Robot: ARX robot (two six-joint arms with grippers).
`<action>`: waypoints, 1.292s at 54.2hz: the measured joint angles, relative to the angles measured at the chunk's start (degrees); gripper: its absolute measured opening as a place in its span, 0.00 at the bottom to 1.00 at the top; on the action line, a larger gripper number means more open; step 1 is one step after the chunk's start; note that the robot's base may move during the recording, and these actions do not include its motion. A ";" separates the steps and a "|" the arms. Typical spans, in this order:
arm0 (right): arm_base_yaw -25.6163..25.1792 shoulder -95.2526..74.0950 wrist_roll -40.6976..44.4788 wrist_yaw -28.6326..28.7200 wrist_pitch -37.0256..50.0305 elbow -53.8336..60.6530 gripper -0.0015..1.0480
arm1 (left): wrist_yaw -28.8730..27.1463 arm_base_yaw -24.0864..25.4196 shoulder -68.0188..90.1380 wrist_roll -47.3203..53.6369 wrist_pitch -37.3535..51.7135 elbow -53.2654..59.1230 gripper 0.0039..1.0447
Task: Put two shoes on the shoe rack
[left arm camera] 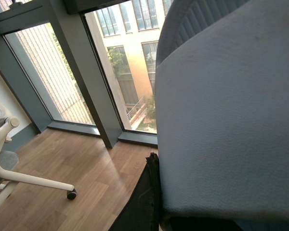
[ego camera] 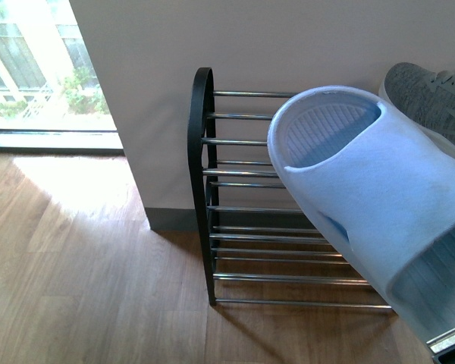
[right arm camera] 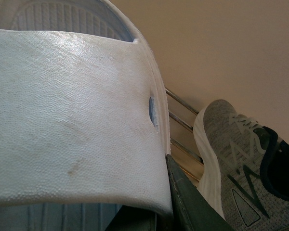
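A pale blue slide hangs tilted in front of the shoe rack, toe up, and hides the rack's right part. My right gripper is shut on its strap, and one dark finger shows beside the strap's edge. A grey knit sneaker with a white sole sits on the rack's top bars, also visible at the upper right. My left gripper is shut on a pale blue slide that fills the right half of its view. I cannot tell whether it is the same slide.
The rack's black side frame stands against a white wall. A floor-length window lies to the left, over wood flooring. A white office chair base with a castor stands near the window frames.
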State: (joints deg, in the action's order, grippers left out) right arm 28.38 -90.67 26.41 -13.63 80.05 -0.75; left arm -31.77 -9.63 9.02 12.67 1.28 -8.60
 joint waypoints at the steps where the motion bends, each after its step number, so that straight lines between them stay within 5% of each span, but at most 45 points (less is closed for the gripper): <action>1: 0.00 0.00 0.00 -0.04 0.00 0.00 0.02 | 0.00 0.00 0.00 0.00 0.00 0.00 0.02; 70: 0.13 -2.10 -1.73 -0.76 -0.15 -1.01 0.02 | 0.04 0.00 0.02 0.00 -0.04 0.02 0.02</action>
State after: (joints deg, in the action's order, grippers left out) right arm 28.51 -92.77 24.69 -14.39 79.90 -1.76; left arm -31.73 -9.63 9.04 12.67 1.23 -8.58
